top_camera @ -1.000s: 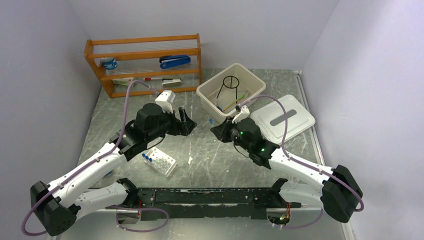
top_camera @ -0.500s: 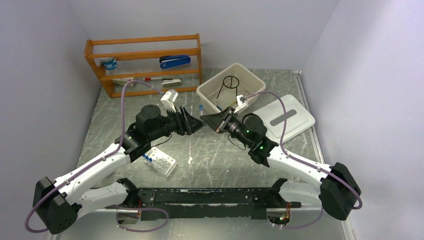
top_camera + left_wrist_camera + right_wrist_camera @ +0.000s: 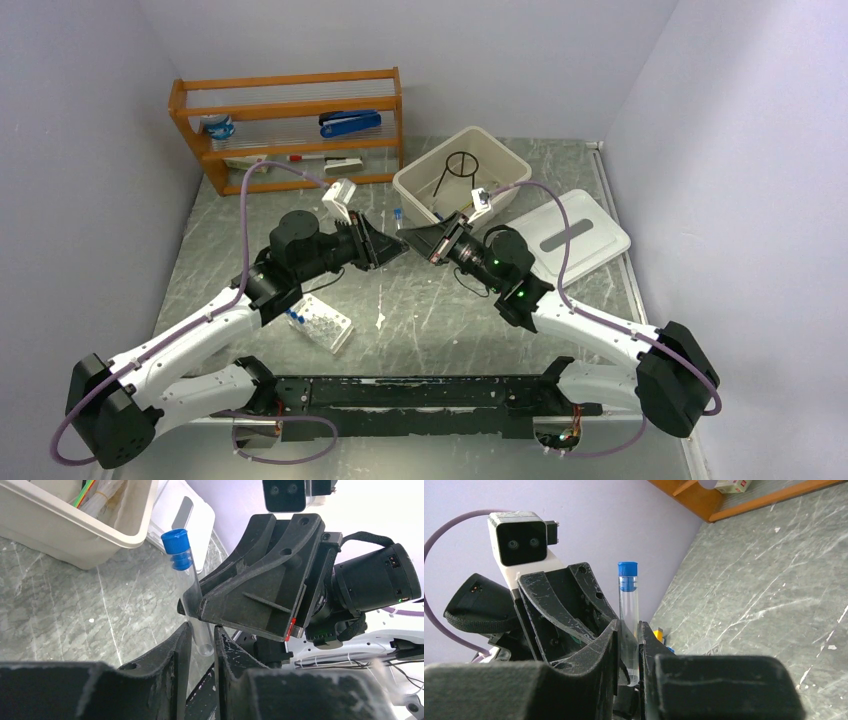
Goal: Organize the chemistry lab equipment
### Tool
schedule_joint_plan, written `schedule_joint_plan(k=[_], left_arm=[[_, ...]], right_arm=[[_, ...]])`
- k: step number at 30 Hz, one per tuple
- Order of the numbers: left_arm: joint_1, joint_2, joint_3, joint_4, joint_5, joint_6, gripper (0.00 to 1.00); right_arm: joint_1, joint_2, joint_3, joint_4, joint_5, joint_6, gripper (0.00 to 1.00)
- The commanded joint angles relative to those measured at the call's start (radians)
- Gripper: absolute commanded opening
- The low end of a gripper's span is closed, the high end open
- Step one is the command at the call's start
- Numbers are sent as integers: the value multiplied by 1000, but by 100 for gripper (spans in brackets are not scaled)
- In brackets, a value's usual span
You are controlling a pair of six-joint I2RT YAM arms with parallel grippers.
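- Where the two arms meet above the middle of the table (image 3: 430,310), one blue-capped vial (image 3: 190,580) is held between them, clear of the surface.
- Vial: slim clear tube with a rounded bottom and a bright blue ribbed screw cap. It stands cap up with a slight lean. No contents can be made out through the wall.
- Left gripper (image 3: 202,632): fingers drawn in to a narrow gap, pressing the vial's lower end from both sides; the rounded bottom sits between the fingertips.
- Right gripper (image 3: 628,630): jaws likewise nearly closed, clamped on the same tube. Its own camera shows the cap and upper half rising free above the fingers.
- The two grippers face each other tip to tip, so both grip the tube at once.
- White holed rack (image 3: 322,325): on the table near the left forearm, with a few more blue-capped vials (image 3: 295,315) standing at its left end.
- White bin (image 3: 505,153): just beyond the grippers, with the black wire tripod (image 3: 462,165) upright inside it.
- Bin lid (image 3: 575,235): flat on the table to the right.
- Wooden shelf (image 3: 290,130): against the back wall, with the blue stapler (image 3: 350,123) on it.
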Motion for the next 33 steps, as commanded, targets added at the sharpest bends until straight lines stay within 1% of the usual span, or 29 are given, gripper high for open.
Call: schedule_joint_plan(k=[1,5,6,7,9,13,15,19,21,27,31,33], left_arm=[[-1,13,5,46,43,24,24],[-1,14,27,4,44,87,11],[-1,12,34,-15,40,121,7],[-1,10,40,-35,37,149,5],[-1,6,57,-77,18,206,5],[-1,-2,98,-169,-6,303,5],[-1,-10,117,-210,-19,348,5],[0,-27,144,-272,-63,421,5],[-1,-32,149,-288,-70,447,5],[-1,-37,157,-319,-88,492,5],[-1,-40,159,-332,-92,507,5],[-1,-40,161,-334,-87,511,5]], right_arm=[[3,3,37,36,-30,12,17],[4,5,64,-58,-31,-40,21],[1,4,78,-97,-24,-54,24],[0,3,94,-137,-19,-72,27],[-5,3,133,-217,-15,-109,31],[-21,17,249,-403,-23,-171,47],[-29,30,321,-519,-19,-201,48],[-40,73,434,-690,-20,-264,49],[-41,89,465,-738,-25,-293,48],[-41,116,509,-768,-81,-341,46],[-43,122,508,-739,-100,-353,39],[-46,134,511,-732,-109,-355,34]])
